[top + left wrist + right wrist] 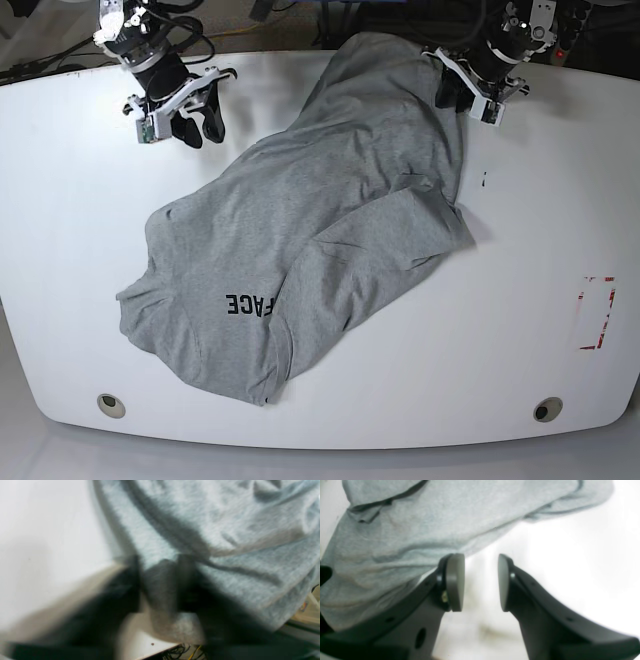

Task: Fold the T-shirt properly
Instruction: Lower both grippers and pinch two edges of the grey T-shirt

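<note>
The light grey T-shirt (320, 230) lies crumpled across the middle of the white table, with the black letters "FACE" (248, 305) showing near its front. My left gripper (458, 95) is at the shirt's far right end. In the blurred left wrist view, my left gripper (158, 587) is closing its dark fingers around a bunch of the T-shirt (225, 530). My right gripper (195, 128) hovers at the back left, just off the cloth. In the right wrist view, my right gripper (481, 580) stands open with nothing between its pads. The T-shirt (420, 517) lies just beyond its left finger.
The white table (520, 330) has a red-outlined rectangle (597, 312) near its right edge and two round holes (112, 404) (547, 409) along the front. Cables (250, 15) run behind the back edge. The left wrist view shows the table's edge (150, 646) with wires below.
</note>
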Tool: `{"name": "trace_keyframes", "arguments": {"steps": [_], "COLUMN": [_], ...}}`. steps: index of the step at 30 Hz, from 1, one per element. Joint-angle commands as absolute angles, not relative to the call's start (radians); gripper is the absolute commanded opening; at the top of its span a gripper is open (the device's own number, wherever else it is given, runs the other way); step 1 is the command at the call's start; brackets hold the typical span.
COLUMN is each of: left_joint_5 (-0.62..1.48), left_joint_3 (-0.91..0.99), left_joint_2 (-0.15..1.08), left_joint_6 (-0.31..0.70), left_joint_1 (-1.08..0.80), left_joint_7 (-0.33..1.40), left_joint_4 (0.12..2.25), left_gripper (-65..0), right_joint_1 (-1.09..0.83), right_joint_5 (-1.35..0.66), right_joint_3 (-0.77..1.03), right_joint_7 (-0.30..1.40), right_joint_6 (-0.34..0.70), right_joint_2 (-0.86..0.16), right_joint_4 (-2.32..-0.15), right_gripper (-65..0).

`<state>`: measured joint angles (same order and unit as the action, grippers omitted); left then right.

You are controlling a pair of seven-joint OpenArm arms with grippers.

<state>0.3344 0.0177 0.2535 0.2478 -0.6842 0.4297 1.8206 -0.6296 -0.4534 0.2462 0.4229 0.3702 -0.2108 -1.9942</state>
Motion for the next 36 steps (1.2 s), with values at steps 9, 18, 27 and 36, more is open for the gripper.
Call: {"name": "trace_keyframes", "arguments": {"steps": [9,18,27,36], "left_joint_5": [0.326,0.326,0.326,0.325], "left_joint_3": [0.114,0.255,0.375,0.473], "left_joint_2": [0.255,0.255,0.260,0.260], "left_joint_6": [0.249,0.254,0.260,0.364], "left_joint_1": [-0.691,-0.691,-0.691,-0.642], "left_joint_7": [0.492,0.493,0.495,0.598], "left_joint_4": [1.824,1.837,1.836,1.837], "left_gripper": [-64.9,-64.7,-64.7,-64.7], "right_joint_1": [-0.315,-0.071,0.191,0.490], "right_joint_5": [-0.475,-0.472,-0.467,-0.466], "right_joint_3": [0.378,0.401,0.398,0.266], "right_joint_7": [0.727,0.816,0.816,0.759], "right_joint_6": [0.424,0.526,0.529,0.530], "right_joint_2": [-0.199,-0.243,-0.306,-0.383], "right_joint_4": [-2.011,-1.860,-1.489,-1.052], "right_gripper": [-40.9,-18.4,-17.0,-17.0]}}
